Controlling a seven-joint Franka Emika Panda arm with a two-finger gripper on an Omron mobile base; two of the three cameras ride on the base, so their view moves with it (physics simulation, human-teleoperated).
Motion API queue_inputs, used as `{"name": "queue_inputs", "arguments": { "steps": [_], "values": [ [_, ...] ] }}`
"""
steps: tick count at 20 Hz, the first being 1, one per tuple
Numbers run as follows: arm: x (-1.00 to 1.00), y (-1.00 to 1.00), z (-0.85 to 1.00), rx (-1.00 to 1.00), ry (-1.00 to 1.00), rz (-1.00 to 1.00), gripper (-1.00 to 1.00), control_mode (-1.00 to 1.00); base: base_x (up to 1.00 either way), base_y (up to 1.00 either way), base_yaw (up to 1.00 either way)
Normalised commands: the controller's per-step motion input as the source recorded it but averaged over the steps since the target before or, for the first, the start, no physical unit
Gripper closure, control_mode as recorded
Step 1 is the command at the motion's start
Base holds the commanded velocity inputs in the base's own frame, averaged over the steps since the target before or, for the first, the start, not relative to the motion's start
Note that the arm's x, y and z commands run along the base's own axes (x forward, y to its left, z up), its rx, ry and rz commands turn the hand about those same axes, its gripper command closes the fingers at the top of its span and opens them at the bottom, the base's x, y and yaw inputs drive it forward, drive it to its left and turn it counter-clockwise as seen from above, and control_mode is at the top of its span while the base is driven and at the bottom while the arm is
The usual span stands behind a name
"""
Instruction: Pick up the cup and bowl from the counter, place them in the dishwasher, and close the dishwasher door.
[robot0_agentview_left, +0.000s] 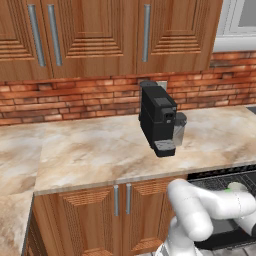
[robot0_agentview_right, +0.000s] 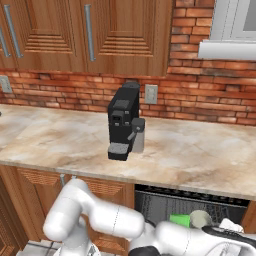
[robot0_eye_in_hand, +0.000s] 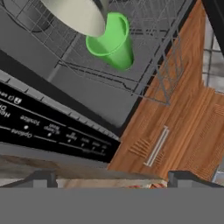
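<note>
The green cup (robot0_eye_in_hand: 112, 43) sits in the dark wire rack (robot0_eye_in_hand: 164, 65) of the dishwasher, and the pale bowl (robot0_eye_in_hand: 77, 15) lies right beside it, overlapping it in the hand view. The dishwasher door (robot0_eye_in_hand: 47, 127) hangs open, the black control strip with white labels under the counter edge facing the hand camera. My gripper (robot0_eye_in_hand: 114, 180) hovers above the door's edge, open, its two fingertips (robot0_eye_in_hand: 42, 178) far apart with nothing between them. From the base, the cup (robot0_agentview_right: 180, 219) and bowl (robot0_agentview_right: 201, 217) show in the rack below the counter (robot0_agentview_right: 200, 155), just behind my forearm. The cup (robot0_agentview_left: 228, 189) also peeks over the arm.
A black coffee machine (robot0_agentview_left: 157, 120) with a grey carafe stands mid-counter against the brick wall. Brown wooden cabinets (robot0_agentview_left: 117, 200) with steel handles flank the dishwasher, and one cabinet front (robot0_eye_in_hand: 175, 127) lies close beside the rack. Upper cabinets hang above the counter.
</note>
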Motion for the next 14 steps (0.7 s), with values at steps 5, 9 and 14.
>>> {"name": "queue_inputs", "arguments": {
  "steps": [5,9,14],
  "values": [
    [-0.28,0.18,-0.05,-0.48,-0.07,0.00,-1.00,-1.00,0.00,0.00,0.00],
    [-0.36,0.11,-0.18,-0.38,-0.14,0.00,-1.00,-1.00,0.00,0.00,0.00],
    [-0.41,0.16,-0.07,-0.39,-0.21,-0.01,-1.00,-1.00,0.00,0.00,0.00]
  ]
}}
